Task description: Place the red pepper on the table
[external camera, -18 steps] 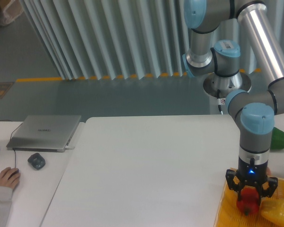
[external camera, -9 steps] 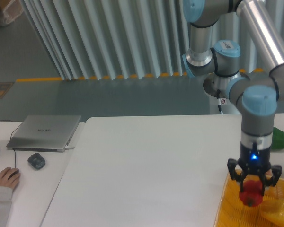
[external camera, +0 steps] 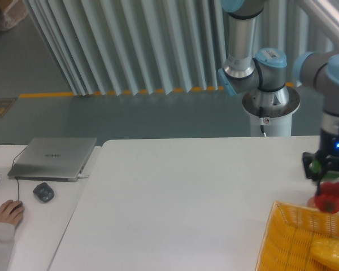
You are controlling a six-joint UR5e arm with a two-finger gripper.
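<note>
A: From the fixed camera, where is the red pepper [external camera: 328, 198]?

B: Pinched between the fingers of the gripper [external camera: 327, 182], which is closed on its upper part. It hangs in the air high above the yellow basket [external camera: 291, 234], clear of the weave, with the table [external camera: 181, 197] beyond it.

A: So what could spoil the placement?

B: My main worry is the basket rim. The pepper is still over the basket, and if the arm lowers from here it could catch the rim, or settle half on the weave and tip back into the basket beside the yellow pepper [external camera: 330, 252].

A: Anything else?

B: It is glossy and roundish, so I judge it may roll once let go, either back against the basket or off towards the table's right edge, which is out of view here. Something green shows just behind the gripper, beyond the basket's far side; I cannot tell what it is, but lowering there might bump it.

A: And the grasp?

B: Only the top is held, so a jerk could twist it loose early.
</note>
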